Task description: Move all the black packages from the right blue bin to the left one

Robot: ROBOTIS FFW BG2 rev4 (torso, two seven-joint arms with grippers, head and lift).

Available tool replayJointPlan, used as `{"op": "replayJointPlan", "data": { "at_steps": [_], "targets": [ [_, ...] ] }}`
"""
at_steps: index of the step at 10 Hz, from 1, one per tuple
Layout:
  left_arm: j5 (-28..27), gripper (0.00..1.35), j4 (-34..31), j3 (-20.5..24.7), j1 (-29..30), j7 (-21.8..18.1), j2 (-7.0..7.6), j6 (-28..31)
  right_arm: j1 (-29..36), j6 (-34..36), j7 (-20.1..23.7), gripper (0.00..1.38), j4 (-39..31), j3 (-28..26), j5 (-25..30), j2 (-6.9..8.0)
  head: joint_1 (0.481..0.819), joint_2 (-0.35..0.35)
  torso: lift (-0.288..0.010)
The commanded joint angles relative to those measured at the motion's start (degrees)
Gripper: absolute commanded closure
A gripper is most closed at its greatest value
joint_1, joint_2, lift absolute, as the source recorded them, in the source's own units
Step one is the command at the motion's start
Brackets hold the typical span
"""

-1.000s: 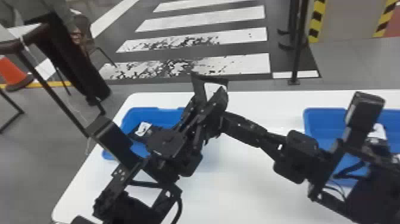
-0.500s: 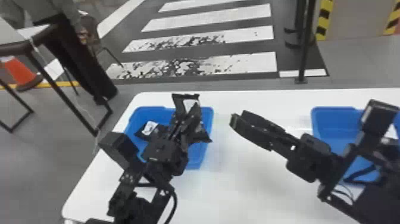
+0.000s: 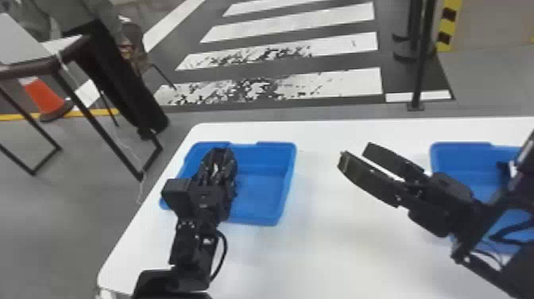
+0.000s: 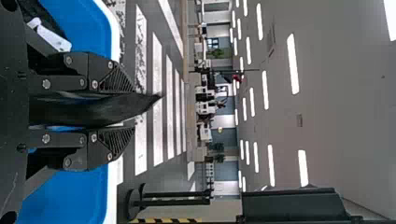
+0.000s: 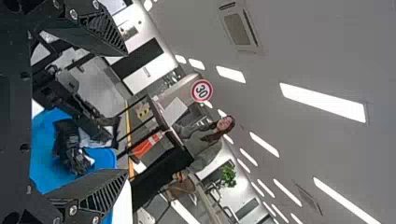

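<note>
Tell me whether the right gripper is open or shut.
Open: the right gripper has its two fingers apart in both the head and right wrist views, nothing held between them.

The number 30 can be read in the right wrist view, in dark digits on the white face of a round, red-rimmed sign (image 5: 201,91) in the room behind. In the left wrist view, a black package (image 4: 39,13) in the left bin (image 4: 91,28) bears a white patch; any print there is too blurred to read.
</note>
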Motion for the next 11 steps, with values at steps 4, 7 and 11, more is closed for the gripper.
{"op": "replayJointPlan", "data": {
  "at_steps": [4, 7, 11],
  "targets": [
    [6.1, 0.23, -7.4, -6.0, 4.3, -0.6, 1.28, -3.7, 2.8, 9.9, -2.6, 0.13, -2.1, -15.7, 17.6, 1.76, 0.686, 0.343, -0.176],
    [9.1, 0.23, -13.8, -10.6, 9.7, -2.5, 2.24, -5.0, 6.3, 22.7, -12.0, 0.13, -9.4, -25.3, 26.4, 3.96, 0.695, 0.155, -0.176],
    [12.6, 0.23, -16.0, -14.2, 12.2, -4.6, 3.12, -2.2, 8.9, 28.8, -26.5, 0.15, -10.4, -26.3, 32.3, 5.19, 0.695, -0.011, -0.176]
  ]
}}
